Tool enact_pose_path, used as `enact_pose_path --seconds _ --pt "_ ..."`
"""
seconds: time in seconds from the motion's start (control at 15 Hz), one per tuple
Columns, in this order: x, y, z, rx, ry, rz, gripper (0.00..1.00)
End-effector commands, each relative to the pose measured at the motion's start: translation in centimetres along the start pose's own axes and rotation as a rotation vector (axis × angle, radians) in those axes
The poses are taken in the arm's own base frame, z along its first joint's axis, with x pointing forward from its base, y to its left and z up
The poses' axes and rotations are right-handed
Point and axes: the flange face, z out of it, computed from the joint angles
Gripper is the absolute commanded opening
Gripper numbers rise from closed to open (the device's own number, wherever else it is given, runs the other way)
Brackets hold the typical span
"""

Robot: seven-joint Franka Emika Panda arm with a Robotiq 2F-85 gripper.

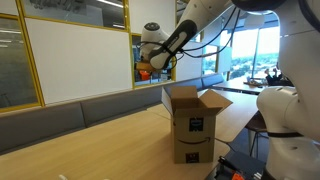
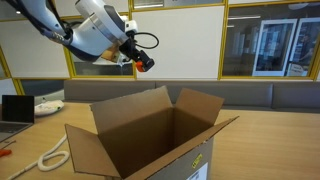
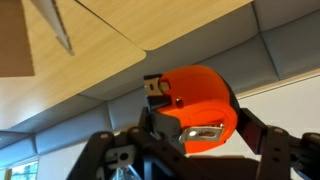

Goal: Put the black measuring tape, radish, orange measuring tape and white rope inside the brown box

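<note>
My tool (image 3: pixel 198 122) grips the orange measuring tape (image 3: pixel 195 95), held high. The brown box (image 2: pixel 130 150) stands open below it, seemingly offset. If I release now, the tape may clip a flap (image 2: pixel 205 105) and bounce onto the bench (image 2: pixel 275 135)

Your wooden table (image 1: pixel 90 135) carries the box (image 1: pixel 193 125), upright with its flaps open. In an exterior view, the rope (image 2: pixel 50 158) lies beside it, with a laptop (image 2: pixel 12 110) further back.
</note>
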Motion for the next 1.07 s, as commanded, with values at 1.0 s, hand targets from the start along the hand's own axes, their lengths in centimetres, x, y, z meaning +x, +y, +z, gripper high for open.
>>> enact_pose_path --seconds 1.0 --pt "-3.5 14.5 -8.7 -0.299 -0.126 0.234 0.60"
